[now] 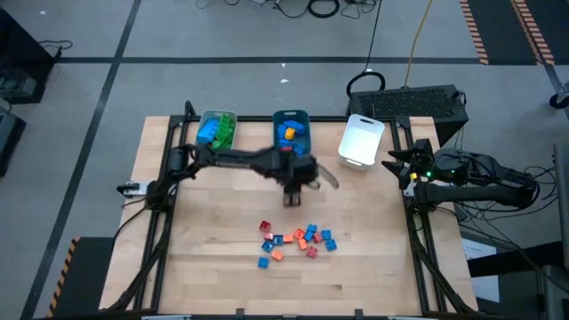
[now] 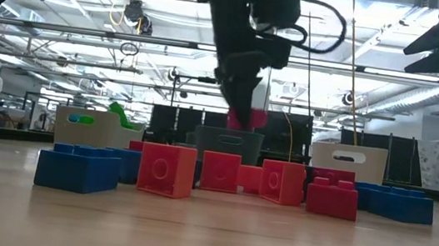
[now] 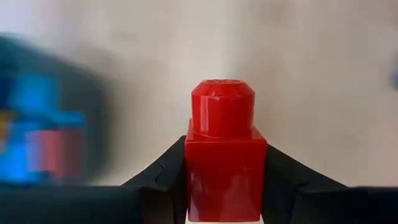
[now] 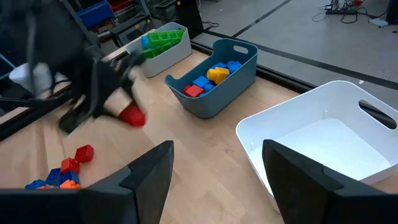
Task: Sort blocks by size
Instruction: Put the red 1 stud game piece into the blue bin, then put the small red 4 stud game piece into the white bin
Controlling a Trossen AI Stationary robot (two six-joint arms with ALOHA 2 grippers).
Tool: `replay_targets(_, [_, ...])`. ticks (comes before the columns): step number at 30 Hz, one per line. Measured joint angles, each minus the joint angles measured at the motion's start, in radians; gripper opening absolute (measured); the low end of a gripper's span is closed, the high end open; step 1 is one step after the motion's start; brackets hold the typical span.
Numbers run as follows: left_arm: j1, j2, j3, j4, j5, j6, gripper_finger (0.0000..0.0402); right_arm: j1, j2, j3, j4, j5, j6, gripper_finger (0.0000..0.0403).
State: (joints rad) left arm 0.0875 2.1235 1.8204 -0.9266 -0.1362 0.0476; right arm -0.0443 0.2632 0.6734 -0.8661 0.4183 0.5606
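Note:
My left gripper point(image 1: 292, 199) is above the table's middle, shut on a small red single-stud cube point(image 3: 222, 158), also visible in the right wrist view point(image 4: 132, 116) and the low view point(image 2: 245, 118). A pile of small red, blue and orange blocks point(image 1: 298, 241) lies on the table nearer the front. The grey tray point(image 1: 217, 130) holds green and blue blocks, the teal tray point(image 1: 291, 133) holds blue, yellow and red ones. The white tray point(image 1: 361, 140) is empty. My right gripper point(image 4: 217, 168) is open at the table's right edge. My left gripper pinches the red cube's two opposite side faces point(image 3: 189, 168) between its two fingers. The fingers point down from above. The cube is lifted clear of the table, its stud pointing away from the gripper.
The three trays stand in a row along the table's far side. Bare wood lies between the trays and the pile, and at the table's left and right. A large black box sits beyond the far right corner.

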Motion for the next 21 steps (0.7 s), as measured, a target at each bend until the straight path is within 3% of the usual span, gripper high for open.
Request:
replay_targets(7, [0.141, 0.000, 0.128, -0.009, -0.068, -0.046, 0.0134, 0.000, 0.000, 0.000, 0.000, 0.000, 0.000, 0.0238])
replay_targets(13, [0.260, -0.002, 0.114, 0.022, -0.087, -0.078, 0.0134, 0.000, 0.000, 0.000, 0.000, 0.000, 0.000, 0.0238])
replay_targets(15, [0.287, -0.002, 0.109, 0.017, -0.095, -0.098, 0.0158, 0.000, 0.000, 0.000, 0.000, 0.000, -0.006, 0.0238])
replay_targets(21, [0.312, -0.002, 0.109, 0.007, -0.132, -0.112, 0.0281, 0.000, 0.000, 0.000, 0.000, 0.000, -0.049, 0.0238])
